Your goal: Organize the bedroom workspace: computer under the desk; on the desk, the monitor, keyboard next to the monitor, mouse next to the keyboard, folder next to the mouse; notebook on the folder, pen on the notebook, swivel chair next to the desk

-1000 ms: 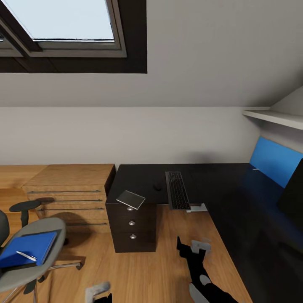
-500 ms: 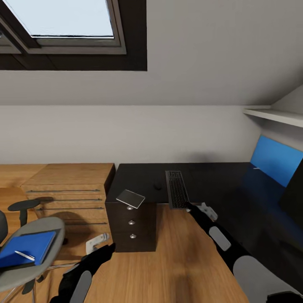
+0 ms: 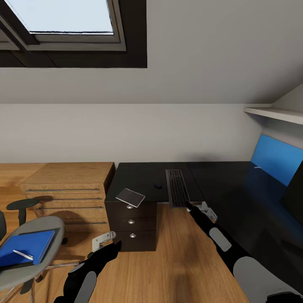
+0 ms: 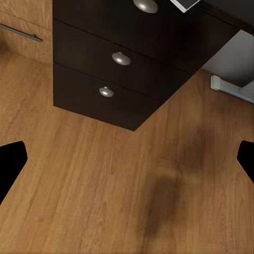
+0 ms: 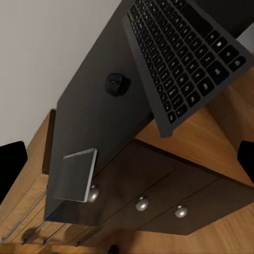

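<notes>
A: What worries you most here?

B: The keyboard [image 3: 177, 188]. It lies on the black desk [image 3: 219, 185] with its near end jutting past the front edge, and the right gripper [image 3: 207, 208] sits just beside that end. A careless nudge could tip it off onto the wood floor [image 3: 176, 256].

A: Is that gripper holding it?

B: No. In the right wrist view the fingertips sit at the far edges of the frame, spread wide with nothing between them. The left gripper [image 3: 103, 239] hangs low in front of the drawer unit [image 3: 131, 219], also spread wide and empty.

A: Anything else at risk?

B: The grey notebook [image 3: 130, 197] rests on the desk corner above the drawers, overhanging the edge. A bump from the left arm could knock it down. The mouse [image 3: 158, 185] is small and dark against the desktop, just left of the keyboard, so it is easy to brush by mistake.

A: And the containers?

B: The dark unit's three drawers are closed; I cannot tell what they hold. The same goes for the wooden dresser [image 3: 69, 189] beside it.

A: Where's the folder?

B: The blue folder [image 3: 26, 247] lies on the swivel chair [image 3: 31, 252] seat, well apart from the desk, with the pen [image 3: 23, 254] on top. Lifting the folder carelessly would likely roll the pen off.
</notes>
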